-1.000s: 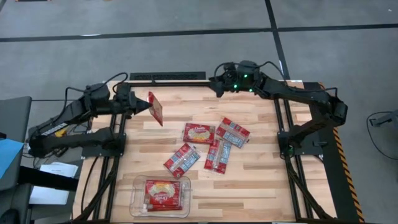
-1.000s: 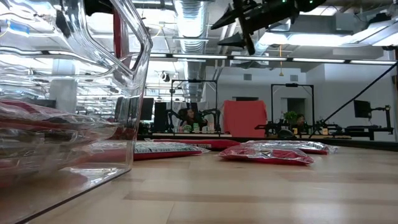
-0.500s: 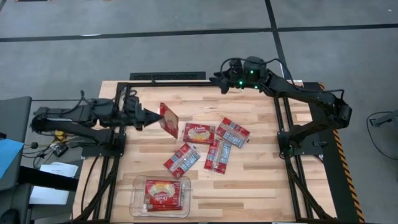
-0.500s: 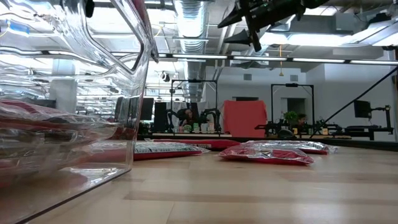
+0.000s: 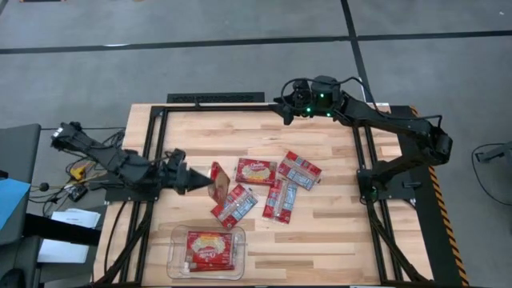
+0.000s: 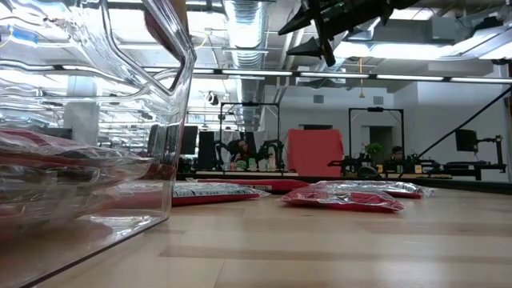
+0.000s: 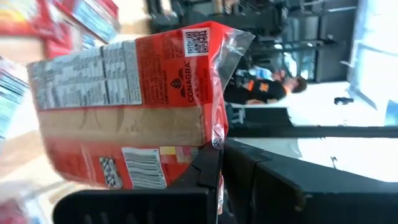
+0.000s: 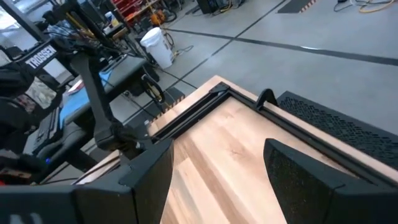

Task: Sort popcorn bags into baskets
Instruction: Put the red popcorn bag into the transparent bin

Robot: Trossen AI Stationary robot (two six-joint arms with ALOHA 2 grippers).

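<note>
My left gripper (image 5: pixel 194 181) is over the table's left-middle part, shut on a red popcorn bag (image 5: pixel 218 182) whose printed back (image 7: pixel 124 106) fills the left wrist view. Several more red bags lie flat at mid-table: (image 5: pixel 254 170), (image 5: pixel 299 170), (image 5: pixel 234 206), (image 5: pixel 280 200). The clear basket (image 5: pixel 178 260) sits at the near edge with a bag (image 5: pixel 210 246) lying inside; its wall (image 6: pixel 164 120) looms in the low view. My right gripper (image 5: pixel 284 110) hangs open above the far edge, its fingers (image 8: pixel 146 183) apart. My left gripper pinches the bag by its clear crimped edge seam (image 7: pixel 217 127) between the two fingers (image 7: pixel 205 168). The fingers come level from the table's left. The bag is lifted clear of the table and stands on edge, upright, beyond the fingertips.
A black frame rail (image 5: pixel 216 98) runs along the far edge, and arm mounts stand at both sides. Bare wood (image 5: pixel 336 232) lies to the right of the basket and near the far edge (image 8: pixel 236 143). People and other rigs show in the room behind (image 6: pixel 392 156).
My left gripper has swung from the far left corner toward the near edge and mid-table, carrying the bag, still shut on it. The bag has stayed upright and lifted. My right gripper has barely shifted.
</note>
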